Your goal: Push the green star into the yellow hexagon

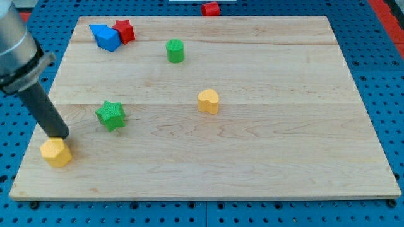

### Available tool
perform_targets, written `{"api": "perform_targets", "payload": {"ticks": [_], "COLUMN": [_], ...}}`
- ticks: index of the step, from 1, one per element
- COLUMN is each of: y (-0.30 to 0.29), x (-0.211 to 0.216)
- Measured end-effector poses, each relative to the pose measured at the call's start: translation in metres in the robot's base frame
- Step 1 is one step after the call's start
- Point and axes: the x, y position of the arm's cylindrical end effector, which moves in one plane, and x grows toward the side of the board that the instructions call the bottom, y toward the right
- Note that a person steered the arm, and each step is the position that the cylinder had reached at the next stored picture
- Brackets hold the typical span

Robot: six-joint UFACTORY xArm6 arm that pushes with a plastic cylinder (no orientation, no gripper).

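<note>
The green star [111, 115] is taken as the landmark; it lies flat on the wooden board [265, 157], in the left half, about midway between the view's top and bottom. The yellow hexagon [56, 153] is found below and to the left of the star, near the board's lower left corner, and a gap is seen between the two. My tip [60, 135] is set down just above the hexagon, at or very near its top edge, and to the left of the star and slightly lower. No hand is carried by the rod, so nothing is held and nothing can be opened or closed. A yellow heart [208, 101] is placed to the right of the star and slightly higher. A green cylinder [175, 51] stands above and to the right of the star. A blue block [105, 36] and a red star [124, 31] are seen touching, well above the green star. A red block [211, 9] lies off the board, far above and to the right.
</note>
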Motion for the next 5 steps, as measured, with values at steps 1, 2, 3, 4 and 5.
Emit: {"api": "perform_targets", "payload": {"ticks": [1,2,3,4,5], "y": [-0.009,0.0,0.075,0.117,0.084], "x": [-0.05,-0.097,-0.103,-0.091,-0.057]}}
